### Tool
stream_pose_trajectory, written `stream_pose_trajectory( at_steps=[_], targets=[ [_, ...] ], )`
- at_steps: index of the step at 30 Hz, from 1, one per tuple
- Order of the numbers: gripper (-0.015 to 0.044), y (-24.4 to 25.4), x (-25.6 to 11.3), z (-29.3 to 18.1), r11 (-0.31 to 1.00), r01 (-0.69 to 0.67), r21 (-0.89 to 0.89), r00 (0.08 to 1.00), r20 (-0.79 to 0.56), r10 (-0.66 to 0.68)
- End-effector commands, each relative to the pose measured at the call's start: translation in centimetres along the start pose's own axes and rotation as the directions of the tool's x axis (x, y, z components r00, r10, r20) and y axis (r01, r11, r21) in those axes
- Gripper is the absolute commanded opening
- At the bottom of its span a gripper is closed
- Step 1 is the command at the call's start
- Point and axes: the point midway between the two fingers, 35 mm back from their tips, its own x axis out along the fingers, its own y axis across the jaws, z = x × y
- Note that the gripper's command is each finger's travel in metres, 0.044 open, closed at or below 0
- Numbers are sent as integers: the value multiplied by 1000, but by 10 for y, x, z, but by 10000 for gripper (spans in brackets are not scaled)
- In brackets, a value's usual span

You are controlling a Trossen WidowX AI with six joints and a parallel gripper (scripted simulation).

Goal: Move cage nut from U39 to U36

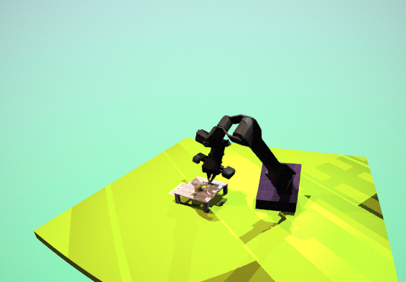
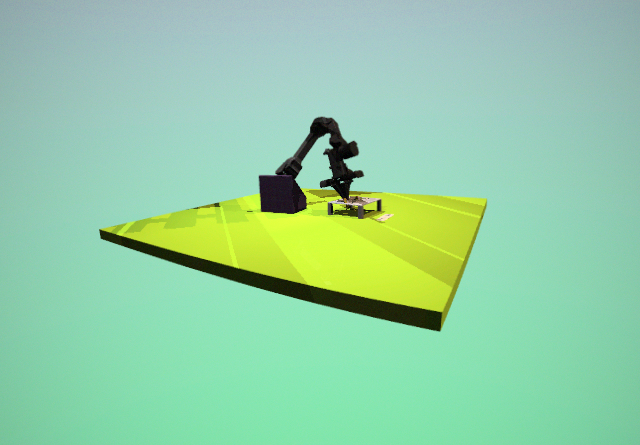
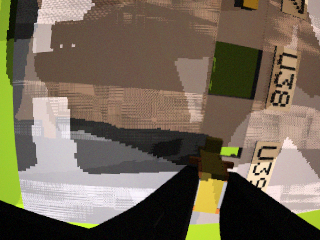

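Wrist view: the yellow cage nut [image 3: 209, 192] is sitting at the hole beside the U39 label [image 3: 264, 165], and the gripper [image 1: 209, 182] [image 2: 347, 200] [image 3: 208, 180] is pinching it between its fingertips. Beyond it, the square hole [image 3: 235, 70] by the U38 label [image 3: 284, 77] is standing unfilled, and another yellow nut [image 3: 248, 4] is showing at the top edge. Outward, the four-legged rail plate [image 1: 186, 193] [image 2: 371, 201] is standing on the lime-green table [image 1: 147, 226] [image 2: 330, 259], near the arm's dark purple base [image 1: 262, 190] [image 2: 273, 194].

The dark arm arches over, jaws [image 1: 209, 182] [image 2: 347, 199] downward, gripping something.
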Motion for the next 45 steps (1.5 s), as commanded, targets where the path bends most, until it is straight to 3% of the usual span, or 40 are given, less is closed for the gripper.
stream_pose_trajectory(
  at_steps=[1, 45],
  targets=[
    [28, 0, -1, 1, 1000, 7, 3, 1000, 3, -7],
    [28, 3, -1, 1, 998, 67, 4, 998, 3, -67]
  ],
)
